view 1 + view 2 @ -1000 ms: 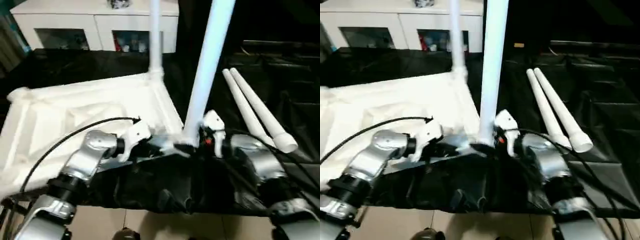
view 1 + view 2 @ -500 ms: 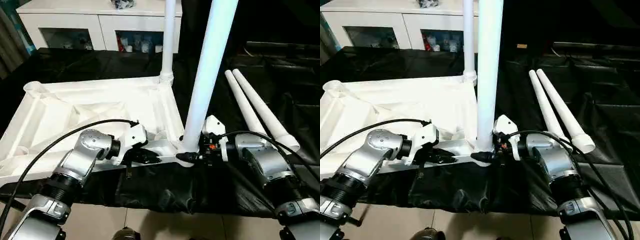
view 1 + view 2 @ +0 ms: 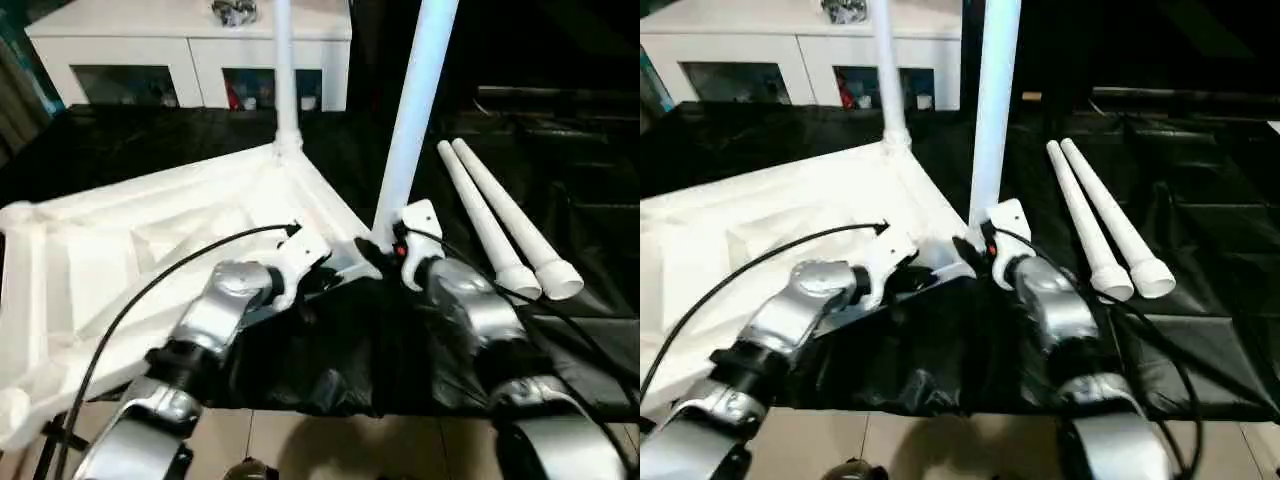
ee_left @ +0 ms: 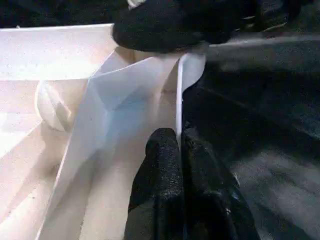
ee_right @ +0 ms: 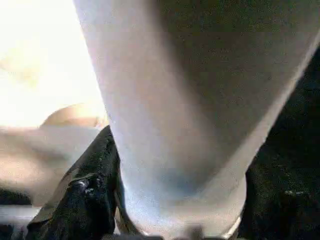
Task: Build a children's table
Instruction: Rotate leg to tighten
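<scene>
The children's table top (image 3: 150, 240) lies upside down on the black cloth, ribs up. One white leg (image 3: 283, 70) stands in its far corner. A second leg (image 3: 412, 110) stands upright at the near right corner. My right gripper (image 3: 375, 250) is at that leg's base, a black finger (image 5: 85, 200) on either side of it and pressed against it. My left gripper (image 4: 179, 137) is shut on the thin rim of the table top (image 4: 125, 95) just left of that corner. Two loose legs (image 3: 490, 215) lie side by side on the cloth to the right.
A white glass-doored cabinet (image 3: 190, 60) stands behind the work surface. The black cloth (image 3: 340, 350) hangs over the front edge, with tiled floor (image 3: 330, 445) below. My left arm's black cable (image 3: 150, 290) arcs over the table top.
The table top, with both standing legs, has slid away from me and turned to the left. Both grippers went with it, arms stretched further forward. The loose legs stayed put.
</scene>
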Controlling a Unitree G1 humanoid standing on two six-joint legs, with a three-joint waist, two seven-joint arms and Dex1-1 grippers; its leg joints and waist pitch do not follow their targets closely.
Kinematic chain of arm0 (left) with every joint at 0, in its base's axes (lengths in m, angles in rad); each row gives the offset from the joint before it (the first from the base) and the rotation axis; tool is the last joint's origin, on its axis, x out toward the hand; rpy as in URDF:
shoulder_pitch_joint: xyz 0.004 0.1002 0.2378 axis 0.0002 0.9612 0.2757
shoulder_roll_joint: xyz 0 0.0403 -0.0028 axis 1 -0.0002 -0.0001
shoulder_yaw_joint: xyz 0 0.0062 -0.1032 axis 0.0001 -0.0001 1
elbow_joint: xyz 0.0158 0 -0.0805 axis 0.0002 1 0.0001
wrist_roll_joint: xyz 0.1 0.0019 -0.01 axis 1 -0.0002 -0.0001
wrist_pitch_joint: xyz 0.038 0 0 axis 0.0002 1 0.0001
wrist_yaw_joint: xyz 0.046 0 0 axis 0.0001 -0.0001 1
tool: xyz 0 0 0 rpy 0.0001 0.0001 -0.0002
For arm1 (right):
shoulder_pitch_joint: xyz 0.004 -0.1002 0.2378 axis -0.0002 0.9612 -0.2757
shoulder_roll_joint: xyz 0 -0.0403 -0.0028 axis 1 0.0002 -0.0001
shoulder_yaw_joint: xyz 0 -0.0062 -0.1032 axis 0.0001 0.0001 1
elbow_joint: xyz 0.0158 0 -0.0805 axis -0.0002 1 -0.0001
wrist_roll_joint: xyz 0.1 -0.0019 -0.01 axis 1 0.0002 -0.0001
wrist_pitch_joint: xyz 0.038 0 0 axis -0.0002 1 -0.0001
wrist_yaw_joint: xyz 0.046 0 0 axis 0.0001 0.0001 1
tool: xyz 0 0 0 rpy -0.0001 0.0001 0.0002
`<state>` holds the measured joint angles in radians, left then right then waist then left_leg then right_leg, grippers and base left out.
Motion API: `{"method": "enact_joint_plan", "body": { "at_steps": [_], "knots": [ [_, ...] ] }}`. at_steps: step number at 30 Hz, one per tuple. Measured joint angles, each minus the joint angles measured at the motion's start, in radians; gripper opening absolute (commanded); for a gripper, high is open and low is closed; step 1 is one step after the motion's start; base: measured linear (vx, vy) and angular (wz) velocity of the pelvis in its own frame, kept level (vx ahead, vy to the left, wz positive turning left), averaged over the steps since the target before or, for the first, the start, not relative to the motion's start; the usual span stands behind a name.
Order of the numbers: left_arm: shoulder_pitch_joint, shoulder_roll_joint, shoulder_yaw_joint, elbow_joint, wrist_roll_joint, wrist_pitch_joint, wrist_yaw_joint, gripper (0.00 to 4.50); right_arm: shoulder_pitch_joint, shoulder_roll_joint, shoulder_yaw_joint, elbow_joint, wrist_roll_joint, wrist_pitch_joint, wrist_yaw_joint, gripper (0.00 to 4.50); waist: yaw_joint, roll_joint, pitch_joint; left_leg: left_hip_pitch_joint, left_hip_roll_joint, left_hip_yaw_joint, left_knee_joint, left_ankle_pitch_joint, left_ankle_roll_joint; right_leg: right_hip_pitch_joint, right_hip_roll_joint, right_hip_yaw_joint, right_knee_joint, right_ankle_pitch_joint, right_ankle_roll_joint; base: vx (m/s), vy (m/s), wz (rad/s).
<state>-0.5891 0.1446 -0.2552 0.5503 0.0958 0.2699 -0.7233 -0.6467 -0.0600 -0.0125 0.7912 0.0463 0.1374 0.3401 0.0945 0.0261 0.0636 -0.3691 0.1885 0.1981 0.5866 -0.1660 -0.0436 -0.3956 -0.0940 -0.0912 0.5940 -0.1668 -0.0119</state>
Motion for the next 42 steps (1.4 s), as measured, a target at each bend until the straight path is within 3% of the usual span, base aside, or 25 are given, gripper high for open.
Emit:
{"method": "enact_joint_plan", "body": {
  "at_steps": [1, 3, 8, 18, 27, 28, 30, 35, 42],
  "knots": [
    [0.000, -0.005, 0.000, 0.000, 0.001, 0.001, 0.009, 0.00, -0.005, 0.003, -0.002, 0.011, 0.000, -0.010, -0.013, 2.72, 0.000, 0.000, 0.000, 0.000, 0.000, 0.000, 0.000, 0.000, 0.000, 0.000, 0.000, 0.000, 0.000, 0.000, 0.000, 0.000, 0.000, 0.00],
    [0.000, -0.006, 0.000, 0.000, 0.003, 0.001, 0.011, 0.00, -0.014, 0.010, -0.009, 0.034, 0.001, -0.029, -0.021, 3.28, -0.002, 0.000, 0.000, 0.000, -0.001, 0.000, 0.000, 0.000, 0.000, 0.000, 0.000, 0.000, 0.000, 0.000, 0.000, 0.000, 0.000, 0.00],
    [0.001, -0.003, -0.003, -0.007, 0.008, 0.000, -0.006, 0.00, -0.015, 0.014, -0.019, 0.043, 0.000, -0.050, 0.001, 3.74, -0.002, 0.000, 0.000, -0.001, 0.000, 0.000, -0.001, 0.000, 0.000, -0.001, 0.000, 0.000, 0.001, 0.000, 0.000, 0.000, 0.000, 0.00],
    [0.052, 0.095, -0.008, -0.094, -0.026, -0.035, -0.180, 0.00, 0.031, -0.092, 0.080, -0.006, -0.020, -0.118, 0.319, 3.74, -0.003, 0.002, -0.001, -0.003, 0.001, 0.000, -0.003, 0.000, 0.000, -0.005, 0.001, -0.001, 0.003, 0.003, -0.004, 0.000, 0.000, 0.00],
    [0.088, 0.198, -0.008, -0.132, -0.097, -0.073, -0.383, 0.00, 0.089, -0.255, 0.184, -0.153, 0.008, -0.111, 0.740, 3.74, 0.012, 0.002, 0.000, -0.006, 0.002, 0.001, -0.002, 0.000, 0.000, -0.006, 0.001, -0.001, 0.003, 0.001, -0.002, 0.000, 0.000, 0.00],
    [0.091, 0.208, -0.010, -0.135, -0.103, -0.073, -0.410, 0.00, 0.095, -0.269, 0.193, -0.165, 0.019, -0.106, 0.786, 3.58, 0.016, 0.002, 0.000, -0.006, 0.002, 0.001, -0.002, 0.000, 0.000, -0.006, 0.001, -0.001, 0.003, 0.001, -0.002, 0.000, 0.000, 0.00],
    [0.092, 0.218, -0.011, -0.136, -0.109, -0.076, -0.433, 0.00, 0.096, -0.277, 0.200, -0.171, 0.025, -0.103, 0.825, 3.58, 0.020, 0.002, 0.000, -0.006, 0.002, 0.001, -0.001, 0.000, 0.000, -0.006, 0.001, -0.001, 0.003, 0.002, -0.003, 0.000, 0.000, 0.00],
    [0.093, 0.250, -0.020, -0.143, -0.122, -0.077, -0.491, 0.00, 0.099, -0.282, 0.217, -0.194, 0.025, -0.098, 0.867, 3.09, 0.022, 0.002, 0.000, -0.006, 0.002, 0.001, 0.000, 0.000, 0.000, -0.006, 0.001, -0.001, 0.003, 0.002, -0.003, 0.000, 0.000, 0.00],
    [0.094, 0.235, -0.018, -0.136, -0.120, -0.077, -0.470, 0.00, 0.120, -0.281, 0.204, -0.218, 0.025, -0.074, 0.839, 2.79, 0.027, 0.002, 0.000, -0.006, 0.002, 0.001, 0.000, 0.000, 0.000, -0.005, 0.001, -0.001, 0.003, 0.002, -0.003, 0.000, 0.000, 0.00]
  ]
}}
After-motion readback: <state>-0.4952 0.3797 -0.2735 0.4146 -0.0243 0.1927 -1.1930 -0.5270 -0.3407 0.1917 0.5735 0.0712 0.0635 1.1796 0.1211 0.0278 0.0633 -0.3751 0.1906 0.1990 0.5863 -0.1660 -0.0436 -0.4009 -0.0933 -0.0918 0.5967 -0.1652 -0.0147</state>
